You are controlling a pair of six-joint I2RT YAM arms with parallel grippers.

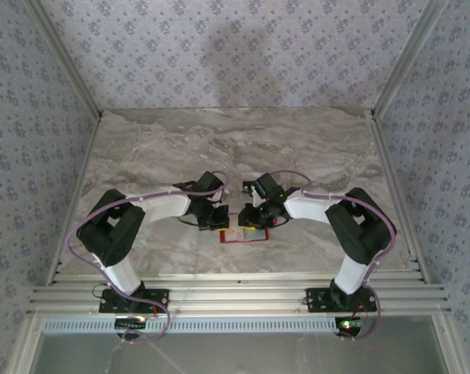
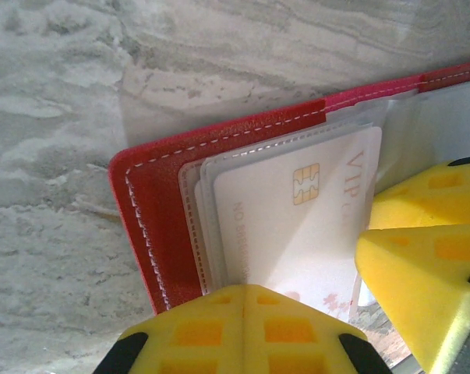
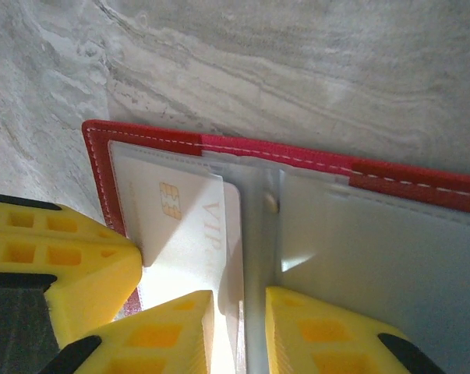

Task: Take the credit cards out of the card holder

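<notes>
Left hand [image 2: 246, 331] closed, tips pinning card holder [image 3: 297, 152] to bench [image 2: 47, 156]. Right hand [image 3: 238, 308] slightly open, empty, astride holder's centre fold; credit card [image 2: 297, 218] free edge just left of it.

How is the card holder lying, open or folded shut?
Open: the card holder lies spread flat, clear sleeves up, a white card inside one.

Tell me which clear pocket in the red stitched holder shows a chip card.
The pocket nearest the left fingers holds the white VIP card; the other shows none.
</notes>
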